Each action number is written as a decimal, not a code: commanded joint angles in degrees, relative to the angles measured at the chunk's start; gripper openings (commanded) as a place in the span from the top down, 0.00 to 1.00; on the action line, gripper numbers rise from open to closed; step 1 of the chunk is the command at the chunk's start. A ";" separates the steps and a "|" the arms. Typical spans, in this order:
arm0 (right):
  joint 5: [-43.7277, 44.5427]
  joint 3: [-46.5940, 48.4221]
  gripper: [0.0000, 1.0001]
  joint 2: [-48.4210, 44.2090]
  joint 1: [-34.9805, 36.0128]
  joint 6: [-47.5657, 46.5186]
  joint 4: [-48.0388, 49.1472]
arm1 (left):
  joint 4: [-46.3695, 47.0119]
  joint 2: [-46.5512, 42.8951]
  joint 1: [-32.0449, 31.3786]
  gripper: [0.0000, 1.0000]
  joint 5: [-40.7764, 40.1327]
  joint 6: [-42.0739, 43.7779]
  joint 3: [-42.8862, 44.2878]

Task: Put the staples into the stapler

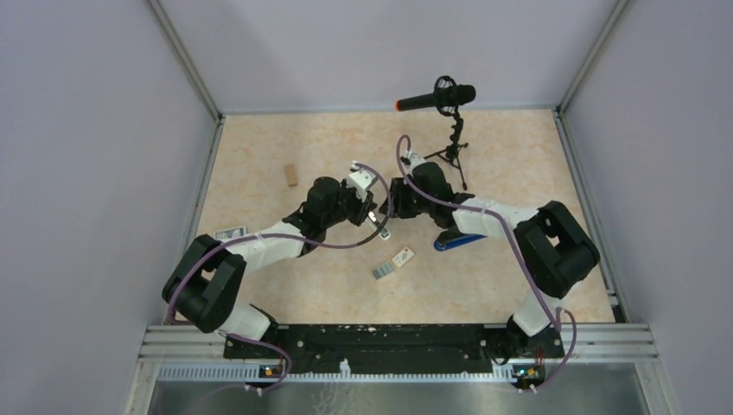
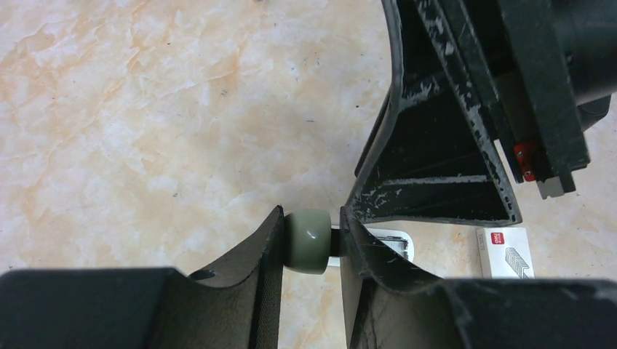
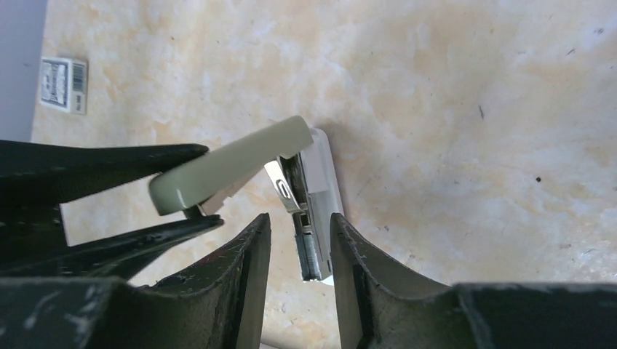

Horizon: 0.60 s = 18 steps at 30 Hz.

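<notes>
Stapler (image 3: 240, 163) stands opened at the middle of the table (image 1: 259, 156) — left gripper (image 2: 309, 243) pinches its rounded grey-green top, right gripper (image 3: 300, 233) flanks the silvery rail half; whether it grips, I cannot tell. White staples box (image 2: 506, 252) lies flat nearby.

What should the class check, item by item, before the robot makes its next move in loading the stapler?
1. Left end effector clamped on the stapler cover: ok.
2. Stapler hinged open, metal rail exposed: ok.
3. Right end effector firmly holding the stapler's base: cannot tell; its fingers straddle the base, but a gap shows beside one of them.
4. Staples already in the rail: cannot tell.
5. Staples in hand to insert: not ok; the staples box and the grey staple block both lie loose, with no end effector on them.
</notes>
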 commanded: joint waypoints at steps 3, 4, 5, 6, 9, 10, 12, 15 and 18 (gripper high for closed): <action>0.02 -2.38 0.64 -5.12 -1.18 1.57 3.85 | 3.07 -1.21 -2.60 0.84 -5.29 1.34 -0.40; 0.40 -3.32 0.64 -6.00 -1.36 2.04 4.27 | 2.97 -1.22 -3.09 0.83 -6.05 1.75 -0.44; 0.99 -4.05 0.64 -7.07 -1.69 2.30 4.43 | 2.82 -1.16 -3.68 0.83 -6.66 2.03 -0.51; 1.68 -4.80 0.63 -8.23 -1.95 2.53 4.40 | 2.71 -1.12 -4.15 0.82 -7.14 2.22 -0.53; 4.15 -7.21 0.62 -12.12 -3.04 2.96 3.90 | 2.36 -0.94 -5.52 0.78 -9.24 2.69 -0.54; 4.94 -7.97 0.62 -13.46 -3.47 3.04 3.84 | 2.39 -0.84 -6.16 0.77 -9.97 3.01 -0.70; 6.00 -9.48 0.62 -16.08 -4.46 3.07 3.65 | 2.05 -0.58 -7.63 0.74 -12.13 3.73 -0.94; 6.70 -10.95 0.61 -19.32 -5.71 2.70 2.41 | 1.46 -0.44 -9.12 0.68 -14.97 4.52 -1.54; 7.02 -12.21 0.61 -21.65 -6.77 2.44 1.66 | 0.70 -0.91 -9.84 0.59 -15.02 3.52 -1.88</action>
